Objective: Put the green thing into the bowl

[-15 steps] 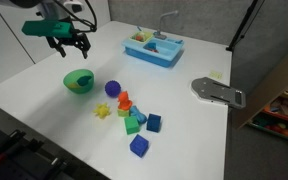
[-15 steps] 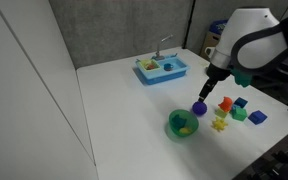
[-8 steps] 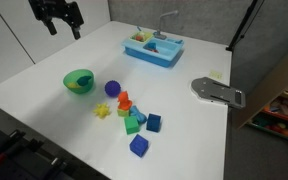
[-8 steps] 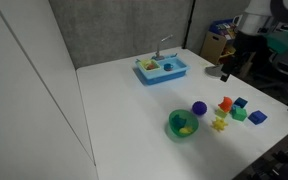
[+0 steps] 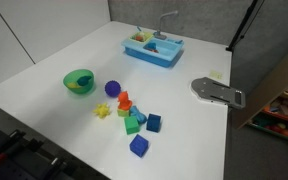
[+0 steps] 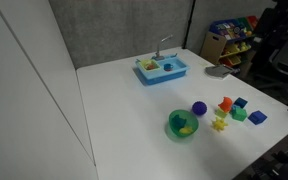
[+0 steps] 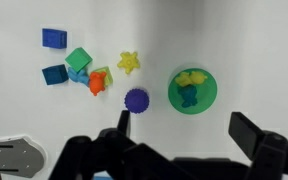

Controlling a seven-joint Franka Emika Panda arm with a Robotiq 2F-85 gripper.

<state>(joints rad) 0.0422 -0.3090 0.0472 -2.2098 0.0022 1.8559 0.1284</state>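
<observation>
Saw the green thing (image 7: 188, 97) lying in the bowl (image 7: 213, 98) beside a yellow piece (image 7: 189, 78), most plainly in the wrist view. Caught the pincer (image 7: 184, 132) there alone, spread wide, empty, above the desk (image 7: 164, 40).

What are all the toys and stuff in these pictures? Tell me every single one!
green bowl: one, bright green, on the table
teal-green toy figure: one, inside the bowl
yellow piece: one, inside the bowl beside the toy figure
purple ball: one, beside the bowl, not touching
yellow star: one, near the ball
orange piece: one, in the toy cluster
light-green cube: one, next to the orange piece
blue cubes: two, at the cluster's edge
toy sink: one, blue, with tap
grey metal plate: one, by the table edge
table: one, white
pincer: one, black, open, empty
</observation>
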